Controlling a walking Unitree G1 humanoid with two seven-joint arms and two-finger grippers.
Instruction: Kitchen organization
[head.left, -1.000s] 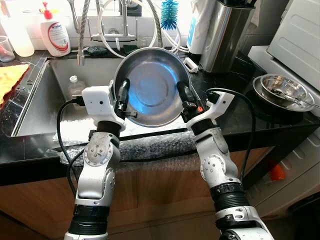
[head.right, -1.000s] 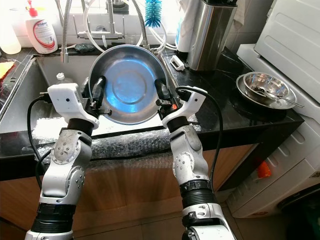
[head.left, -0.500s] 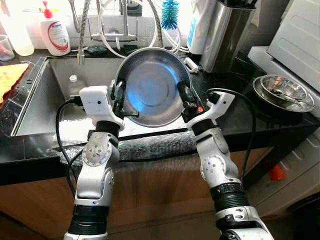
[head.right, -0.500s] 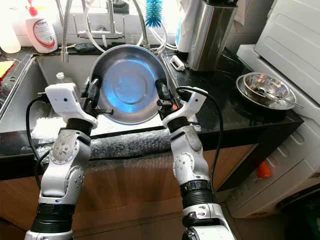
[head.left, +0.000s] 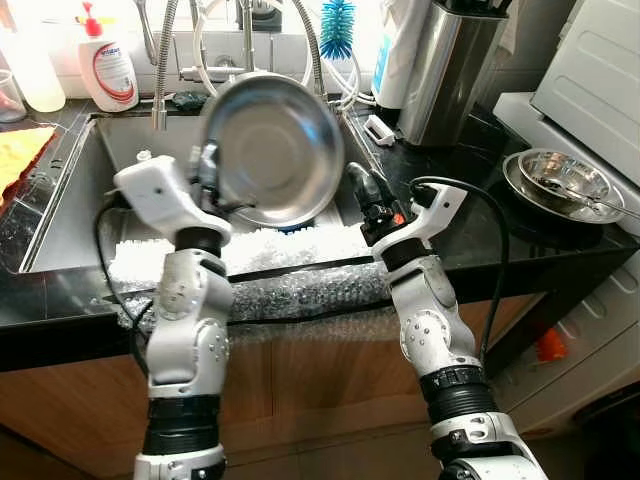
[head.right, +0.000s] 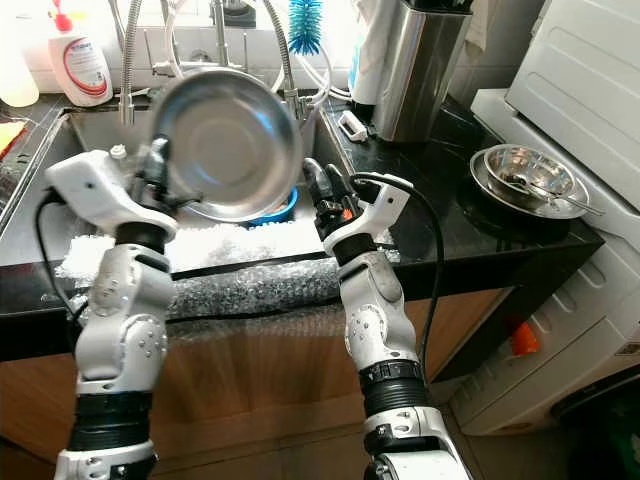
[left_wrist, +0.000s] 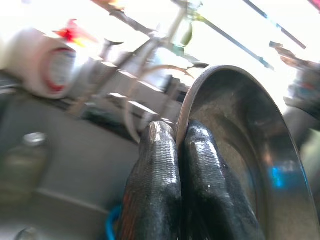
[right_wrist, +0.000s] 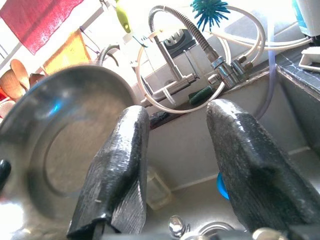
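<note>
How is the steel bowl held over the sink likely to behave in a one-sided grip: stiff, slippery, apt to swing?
The steel bowl looks rigid: its rim keeps a clean round shape. Polished metal pinched at the rim by the left claw alone is probably slippery. Held at one edge over the sink, with the right claw open beside it, it may swing.
</note>
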